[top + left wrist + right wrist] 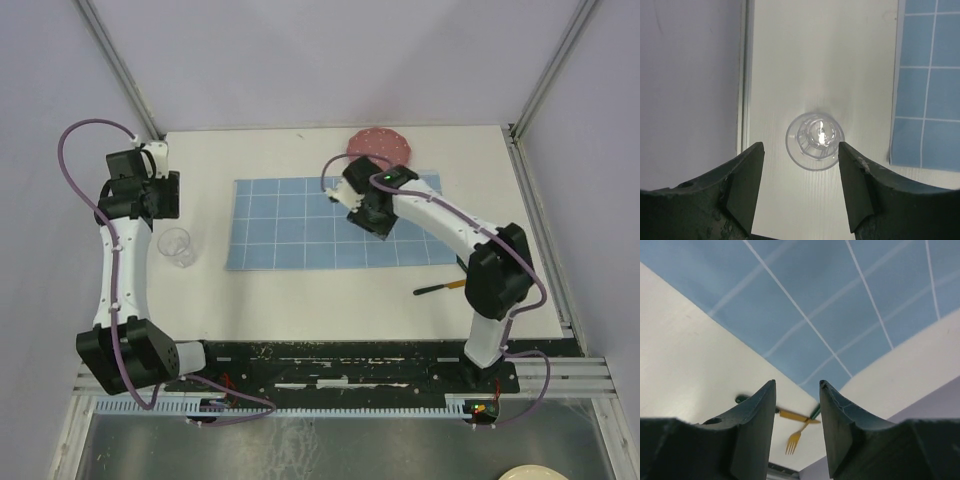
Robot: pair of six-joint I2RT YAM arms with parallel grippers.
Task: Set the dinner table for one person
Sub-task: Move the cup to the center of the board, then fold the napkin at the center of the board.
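Observation:
The dinner table [300,300] is a white tabletop with a blue grid placemat [300,225] in its middle. A clear glass [175,246] stands upright on the table left of the placemat. My left gripper [160,205] hovers just behind it. From the left wrist, the glass [815,141] shows from above, beyond the tips of my left gripper [800,146], which is open and empty. My right gripper [383,226] hangs over the placemat's right part. In its wrist view my right gripper [796,383] is open and empty over the placemat [840,305].
A dark pink plate [380,143] lies at the back, past the placemat's far edge. A knife [440,288] with a gold blade and green handle lies near the right arm's base. The knife [792,415] and a gold fork [794,441] show in the right wrist view.

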